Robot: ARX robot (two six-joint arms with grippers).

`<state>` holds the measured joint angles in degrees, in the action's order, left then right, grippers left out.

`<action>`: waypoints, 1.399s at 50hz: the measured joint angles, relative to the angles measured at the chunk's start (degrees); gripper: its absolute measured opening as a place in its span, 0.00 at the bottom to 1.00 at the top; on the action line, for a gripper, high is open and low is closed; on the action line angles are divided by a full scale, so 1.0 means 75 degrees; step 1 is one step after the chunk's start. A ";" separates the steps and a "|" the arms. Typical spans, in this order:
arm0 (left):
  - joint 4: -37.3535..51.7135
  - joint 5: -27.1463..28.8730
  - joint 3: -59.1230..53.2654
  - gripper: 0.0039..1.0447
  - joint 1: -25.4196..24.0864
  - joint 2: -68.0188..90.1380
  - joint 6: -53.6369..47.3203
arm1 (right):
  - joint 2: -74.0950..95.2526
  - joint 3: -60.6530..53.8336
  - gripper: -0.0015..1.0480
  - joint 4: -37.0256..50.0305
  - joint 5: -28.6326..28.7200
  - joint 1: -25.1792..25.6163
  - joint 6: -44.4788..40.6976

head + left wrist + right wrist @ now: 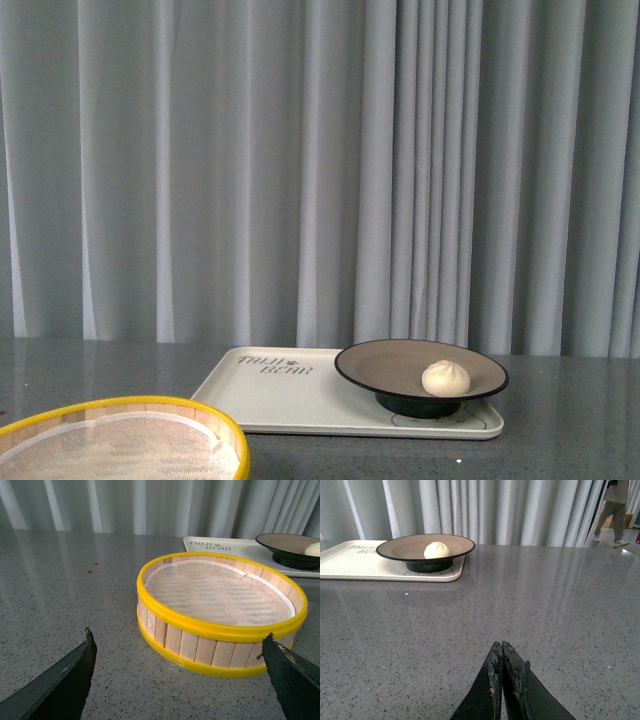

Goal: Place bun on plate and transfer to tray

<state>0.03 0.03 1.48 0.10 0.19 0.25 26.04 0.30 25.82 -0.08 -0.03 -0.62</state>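
1. The bun [446, 378] sits inside the plate [385, 368], toward its right side, lower right of centre in the front view.
2. The plate stands on the right end of the tray [290, 400] — its dark foot planted on the cream surface, lettering showing at the tray's upper left corner.
3. The tray lies flat on the grey speckled tabletop [570, 420], grey curtain [300, 170] hanging behind it all.
4. Lower left of the front view: the yellow-rimmed bamboo steamer [130, 440], a white mesh cloth inside, nothing resting on it that I can see.
5. My left pincer [177, 680] is spread wide, holding nothing — in the left wrist view its dark fingers [75, 672] sit at the lower corners with the steamer in the middle of the frame between them.
6. My right pincer [501, 667] is pressed closed, tips together and empty, low in the centre of the right wrist view over bare tabletop, well apart from the plate and bun at upper left.
7. Upper right of that view: a person's legs in the background.
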 joint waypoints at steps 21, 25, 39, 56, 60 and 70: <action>0.0000 0.0000 0.0000 0.94 0.0000 0.0000 0.0000 | -0.1250 -0.0003 0.02 -0.1204 0.0000 0.0000 0.0000; 0.0000 0.0000 0.0000 0.94 0.0000 0.0000 0.0000 | -0.1434 -0.0003 0.02 -0.1384 0.0000 0.0000 0.0000; 0.0000 0.0000 0.0000 0.94 0.0000 0.0000 0.0000 | -0.2101 -0.0003 0.02 -0.2046 0.0000 0.0000 0.0000; 0.0000 0.0000 0.0000 0.94 0.0000 0.0000 0.0000 | -0.3439 0.0003 0.02 -0.3439 0.0017 0.0000 -0.0006; 0.0000 -0.0003 0.0000 0.94 0.0000 0.0000 0.0000 | -0.3439 0.0003 0.15 -0.3439 0.0015 0.0000 0.0000; 0.0000 0.0000 0.0000 0.94 0.0000 0.0000 0.0000 | -0.3439 0.0003 0.49 -0.3439 0.0017 0.0000 0.0000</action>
<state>0.03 0.03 1.48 0.10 0.19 0.25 0.25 0.32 0.03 0.05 -0.03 -0.62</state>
